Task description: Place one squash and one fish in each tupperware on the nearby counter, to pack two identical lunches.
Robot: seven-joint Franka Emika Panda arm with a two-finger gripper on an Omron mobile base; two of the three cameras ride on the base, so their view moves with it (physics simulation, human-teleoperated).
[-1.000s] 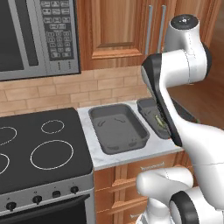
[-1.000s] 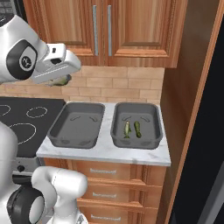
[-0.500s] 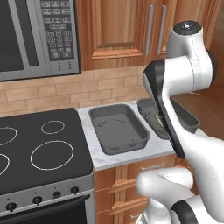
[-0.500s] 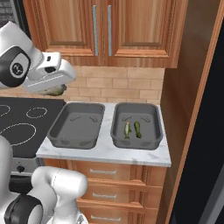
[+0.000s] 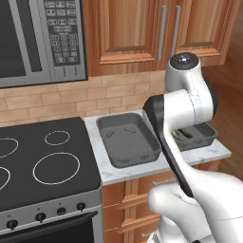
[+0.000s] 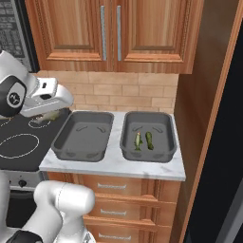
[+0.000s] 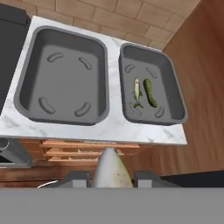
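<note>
My gripper (image 7: 111,177) is shut on a pale silvery fish (image 7: 110,167), whose tapered end sticks out between the fingers. In the right base view the gripper (image 6: 46,114) hangs over the stove edge, left of the trays, with the fish (image 6: 52,116) under the hand. The left tupperware (image 7: 26,70) (image 6: 61,142) (image 5: 107,142) holds nothing. Inside the right tupperware (image 7: 173,83) (image 6: 166,137) a greenish fish (image 7: 137,92) (image 6: 138,141) and a dark green squash (image 7: 150,92) (image 6: 149,140) lie side by side. My arm hides most of that tray (image 5: 206,135) in the left base view.
Both trays sit on a short marble counter (image 6: 114,163) (image 7: 109,131) with drawers below. A black stove (image 5: 42,161) adjoins it on the left, under a microwave (image 5: 42,38). Wooden wall cabinets (image 6: 111,33) hang above, and a tall wooden panel (image 6: 204,118) bounds the counter's right end.
My hand has come down and a little toward the left tray with the fish still held. The trays and their contents have not moved.
</note>
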